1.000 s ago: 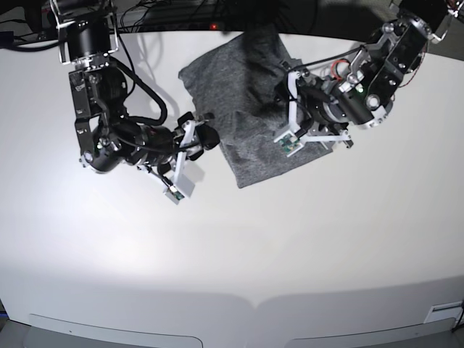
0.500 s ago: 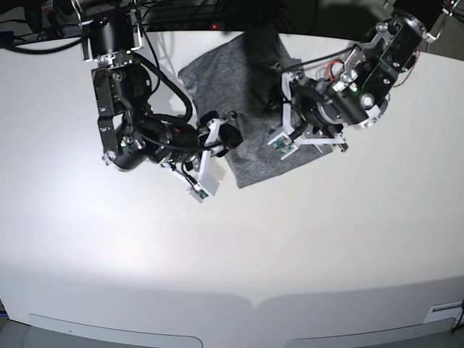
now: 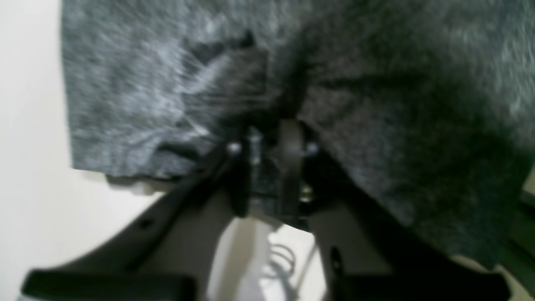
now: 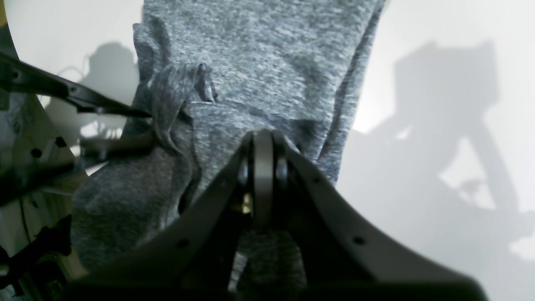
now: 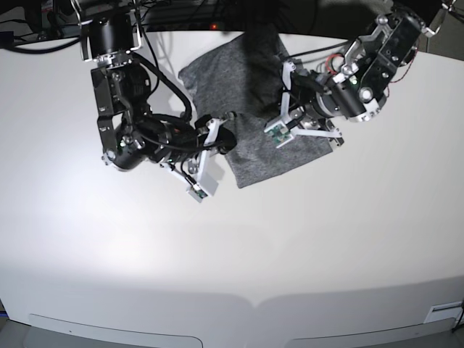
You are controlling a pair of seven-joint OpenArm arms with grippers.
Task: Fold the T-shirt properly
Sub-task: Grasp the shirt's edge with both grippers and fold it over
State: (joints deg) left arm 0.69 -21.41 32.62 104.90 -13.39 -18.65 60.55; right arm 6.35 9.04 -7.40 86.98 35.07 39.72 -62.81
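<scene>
The heather-grey T-shirt [image 5: 243, 80] lies folded into a rough rectangle at the back of the white table. On its right half, my left gripper [image 5: 284, 116] is at the cloth; in the left wrist view its fingers [image 3: 288, 167] stand close together with a bunched ridge of fabric [image 3: 376, 83] pinched between them. My right gripper [image 5: 226, 132] is at the shirt's near-left edge. Seen from the right wrist, its jaws [image 4: 262, 163] are pressed shut on puckered cloth [image 4: 259, 62]. The left gripper [image 4: 146, 127] also shows there, nipping a fold.
The white table [image 5: 290, 254] stretches toward me from the shirt. Dark cables [image 5: 167, 22] run along its back edge. Both arms cast shadows on the tabletop [image 4: 439, 125] beside the shirt.
The right arm slid in to the shirt's left edge and its jaws closed. The left gripper's jaws, wide before, have closed onto the fabric.
</scene>
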